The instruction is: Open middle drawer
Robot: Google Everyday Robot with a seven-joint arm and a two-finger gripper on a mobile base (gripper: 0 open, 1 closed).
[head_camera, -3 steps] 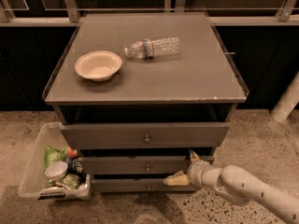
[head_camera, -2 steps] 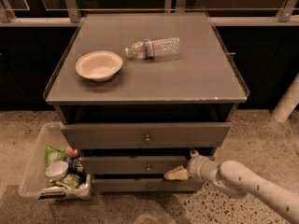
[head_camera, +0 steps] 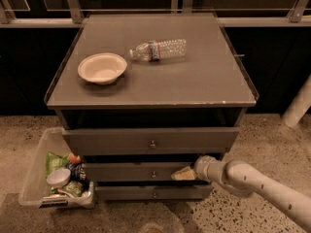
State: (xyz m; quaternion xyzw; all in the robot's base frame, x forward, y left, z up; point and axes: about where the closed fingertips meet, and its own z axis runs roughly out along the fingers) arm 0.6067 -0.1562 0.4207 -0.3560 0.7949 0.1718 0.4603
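The grey cabinet (head_camera: 146,89) has three drawer fronts stacked under its top. The middle drawer (head_camera: 121,172) is the mid-sized grey front, with a small round metal knob (head_camera: 153,174) at its centre. My gripper (head_camera: 183,174) is cream-coloured and reaches in from the lower right on a white arm (head_camera: 257,183). It lies against the right half of the middle drawer's front, just right of the knob. The taller top drawer (head_camera: 112,141) is above it and the thin bottom drawer (head_camera: 126,193) is below.
A white bowl (head_camera: 102,68) and a clear plastic bottle (head_camera: 158,49) lying on its side rest on the cabinet top. A clear bin (head_camera: 34,178) of snack packets stands on the floor at the cabinet's left. A white post (head_camera: 297,106) rises at the right.
My gripper has moved in toward the front of the middle drawer. The drawers have not visibly moved.
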